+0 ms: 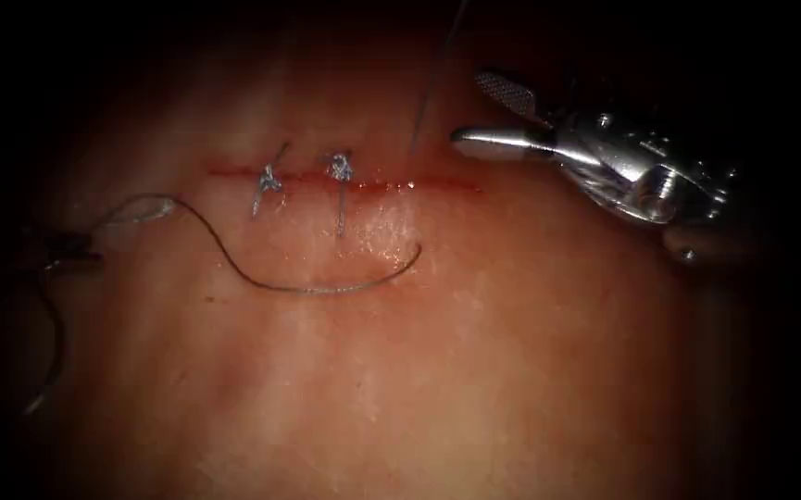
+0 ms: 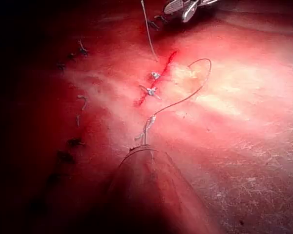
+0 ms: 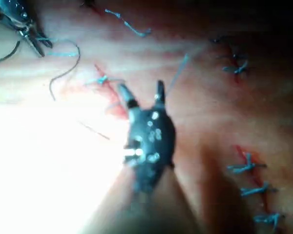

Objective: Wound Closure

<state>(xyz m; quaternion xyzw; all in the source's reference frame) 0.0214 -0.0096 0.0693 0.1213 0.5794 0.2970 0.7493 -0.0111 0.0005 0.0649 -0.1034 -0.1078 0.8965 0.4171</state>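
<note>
Right tool [image 1: 488, 116] spread, empty, beside the cut [image 1: 344, 181]; left tool [image 1: 62, 255], dim, seemingly pinches thread [image 1: 141, 208]; needle [image 1: 326, 282] lies loose, so a tug could drag it

Endoscope overhead, wrist views close (all share the cut [image 1: 344, 181]).

Darkness rings the endoscope view on every side, swallowing whatever lies beyond the lit middle; the light falls from above as one pool, brightest at the centre and fading outward; in the wrist views a hard glare whitens one patch while shadow closes the far edges.
</note>
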